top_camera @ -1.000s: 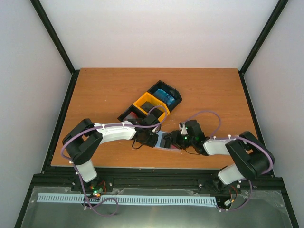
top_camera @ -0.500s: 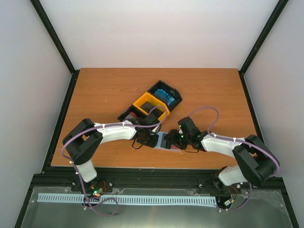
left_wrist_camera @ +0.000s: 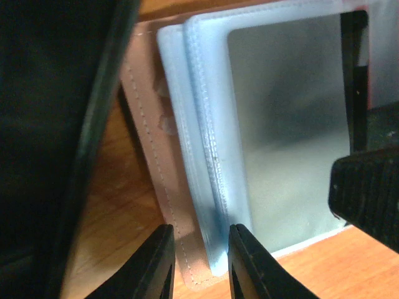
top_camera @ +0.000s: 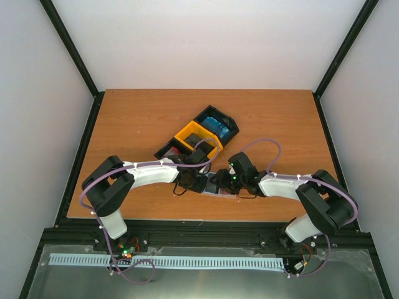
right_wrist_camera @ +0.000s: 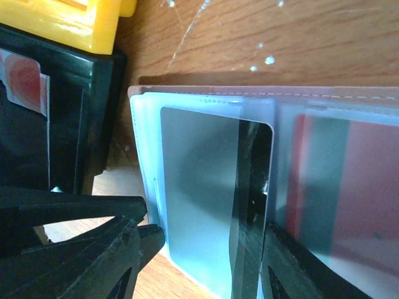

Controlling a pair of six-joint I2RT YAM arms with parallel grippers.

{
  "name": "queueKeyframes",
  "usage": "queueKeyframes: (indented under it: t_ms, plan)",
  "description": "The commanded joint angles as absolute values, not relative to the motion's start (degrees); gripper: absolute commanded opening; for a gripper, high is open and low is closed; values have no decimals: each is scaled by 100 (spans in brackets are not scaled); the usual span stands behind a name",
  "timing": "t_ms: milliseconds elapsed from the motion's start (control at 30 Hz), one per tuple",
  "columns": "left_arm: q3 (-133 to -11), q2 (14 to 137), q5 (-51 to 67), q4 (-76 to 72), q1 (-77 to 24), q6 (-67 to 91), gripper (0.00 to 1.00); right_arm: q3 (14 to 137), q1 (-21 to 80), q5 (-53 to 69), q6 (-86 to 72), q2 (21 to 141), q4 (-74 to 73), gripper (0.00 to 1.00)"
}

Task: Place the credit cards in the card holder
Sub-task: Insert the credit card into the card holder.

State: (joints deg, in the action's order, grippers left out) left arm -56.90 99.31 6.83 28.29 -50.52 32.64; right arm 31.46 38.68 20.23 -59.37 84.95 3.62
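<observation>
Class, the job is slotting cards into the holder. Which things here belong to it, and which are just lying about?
Belongs to the job: card holder; black card, partly slotted in; red card, already pocketed; blue card, not yet filed.
Lying about: yellow bin; black bins.

Card holder (right_wrist_camera: pixel 255 109) — red card (right_wrist_camera: pixel 355 187) inside — runs off the right edge.
</observation>
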Motion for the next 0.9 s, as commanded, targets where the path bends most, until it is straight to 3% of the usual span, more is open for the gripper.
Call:
queueKeyframes:
  t_ms: [0,200,400,500,600,867]
  plan:
    - [-5849,9677,195,2994,-5098,3499,26,3090,3933,2204,-5887,8648,740,53]
    - [-5919,9460,8,3135,-5098,3592,28,3135,3937,2155,-5834,8599,579,53]
    - [-5881,9406,63,3123,-5098,3689,27,3479,3937,1661,-5679,8435,-502,52]
    - [-5866,9453,94,3108,-5098,3670,22,3600,3938,1614,-5640,8448,-731,49]
    - [-5878,9608,-119,3217,-5098,3658,8,3640,3943,1720,-5623,8545,-662,44]
    - [-5638,9821,-9,3041,-5098,3612,6,3756,3953,1896,-5555,8849,-568,38]
